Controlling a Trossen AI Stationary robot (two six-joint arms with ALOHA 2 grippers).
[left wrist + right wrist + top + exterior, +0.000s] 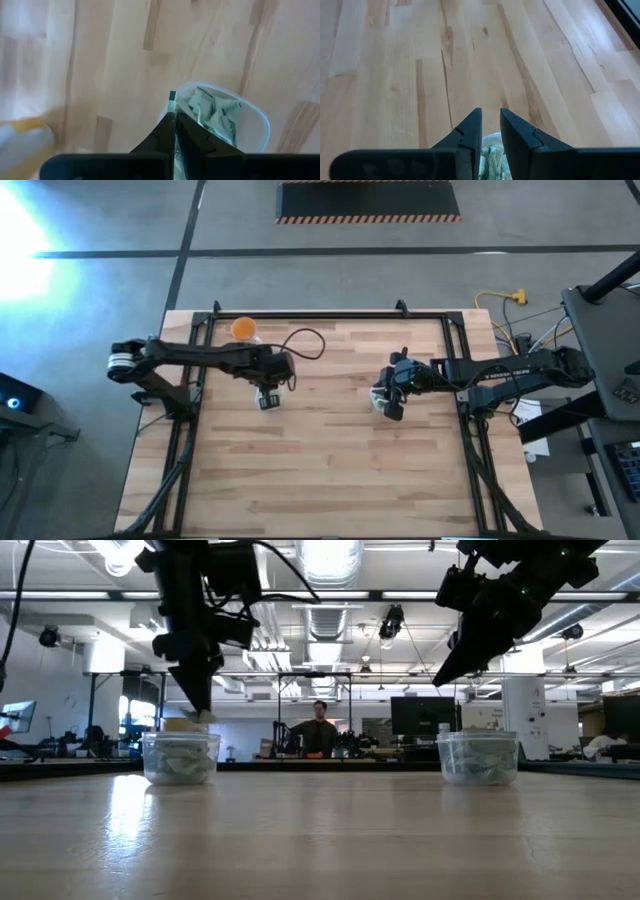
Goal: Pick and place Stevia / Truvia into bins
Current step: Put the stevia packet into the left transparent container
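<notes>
Two clear bins stand on the wooden table, both holding pale green and white sachets. My left gripper (173,112) hangs just above the left bin (250,117), seen also in the low view as the left bin (180,758), and is shut on one sachet (172,96). My right gripper (490,116) hovers above the right bin (478,758), its fingers a narrow gap apart with nothing between them. A piece of that bin with sachets (492,152) shows below its fingers. My left gripper pinches a single sachet between its two fingers, coming from above and pointing down. The sachet's green-edged end (172,95) sticks out past the fingertips. It is lifted clear, at about the height of the left bin's rim (182,736).
An orange cup (243,328) stands near the table's far edge, left of centre, with a black cable loop (305,340) beside it. Bare wood lies between the two bins and toward the near edge. A person (318,730) stands in the room beyond the table.
</notes>
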